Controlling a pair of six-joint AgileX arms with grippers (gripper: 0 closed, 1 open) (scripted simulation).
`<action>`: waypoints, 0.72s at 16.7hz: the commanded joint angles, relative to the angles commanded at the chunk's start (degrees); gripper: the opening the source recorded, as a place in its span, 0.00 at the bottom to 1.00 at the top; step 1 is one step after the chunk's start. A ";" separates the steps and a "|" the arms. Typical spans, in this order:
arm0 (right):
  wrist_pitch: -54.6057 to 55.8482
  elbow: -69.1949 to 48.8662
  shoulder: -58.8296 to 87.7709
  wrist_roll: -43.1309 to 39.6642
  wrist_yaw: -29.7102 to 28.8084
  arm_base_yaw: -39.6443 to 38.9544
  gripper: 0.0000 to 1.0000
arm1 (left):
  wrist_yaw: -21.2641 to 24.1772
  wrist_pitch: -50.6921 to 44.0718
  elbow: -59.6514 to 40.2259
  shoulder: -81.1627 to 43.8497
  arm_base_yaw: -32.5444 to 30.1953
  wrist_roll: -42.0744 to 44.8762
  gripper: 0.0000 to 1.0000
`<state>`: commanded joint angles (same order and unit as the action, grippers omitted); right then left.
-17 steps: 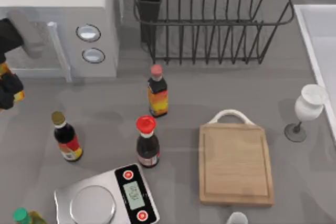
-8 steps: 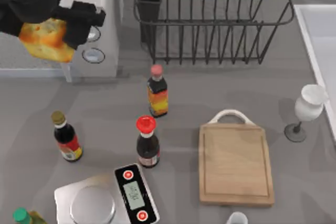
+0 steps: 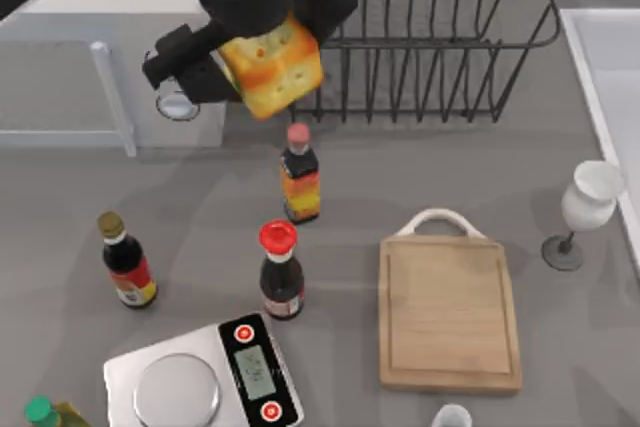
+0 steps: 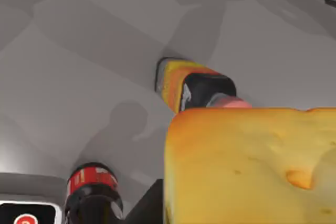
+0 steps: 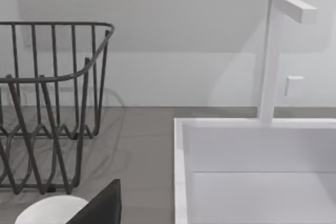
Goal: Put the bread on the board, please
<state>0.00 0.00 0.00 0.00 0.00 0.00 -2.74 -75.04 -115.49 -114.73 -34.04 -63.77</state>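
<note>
While left gripper [image 3: 262, 59] clamps bread [image 3: 271, 65] aloft near dish rack [image 3: 420, 37], board [image 3: 449, 313] sits well apart, desk's right. Risk: low carry clips orange-label bottle [image 3: 300, 175] below, toppling it.

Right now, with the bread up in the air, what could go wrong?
The left pincer carries the bread above the orange-label sauce bottle. Coming down too soon on the way to the board could topple it or the red-capped bottle. A slipping grip would drop the bread among the bottles.
</note>
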 joint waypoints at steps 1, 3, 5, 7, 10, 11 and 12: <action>0.00 0.00 0.00 0.00 0.00 0.00 1.00 | 0.41 -0.27 -1.82 -1.92 -1.89 -7.03 0.00; 0.00 0.00 0.00 0.00 0.00 0.00 1.00 | 1.23 -0.78 -5.23 -5.79 -5.50 -20.50 0.00; 0.00 0.00 0.00 0.00 0.00 0.00 1.00 | 1.97 -1.28 -8.21 -9.64 -8.80 -33.07 0.00; 0.00 0.00 0.00 0.00 0.00 0.00 1.00 | 2.57 -1.80 -10.71 -13.36 -11.76 -44.61 0.00; 0.00 0.00 0.00 0.00 0.00 0.00 1.00 | 3.12 -2.81 -13.51 -18.53 -15.44 -59.29 0.00; 0.00 0.00 0.00 0.00 0.00 0.00 1.00 | 3.20 -3.23 -14.20 -20.10 -16.45 -63.41 0.00; 0.00 0.00 0.00 0.00 0.00 0.00 1.00 | 3.26 -3.67 -14.81 -21.59 -17.38 -67.22 0.00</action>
<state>0.00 0.00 0.00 0.00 0.00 0.00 0.52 -78.71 -130.30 -136.33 -51.41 -130.99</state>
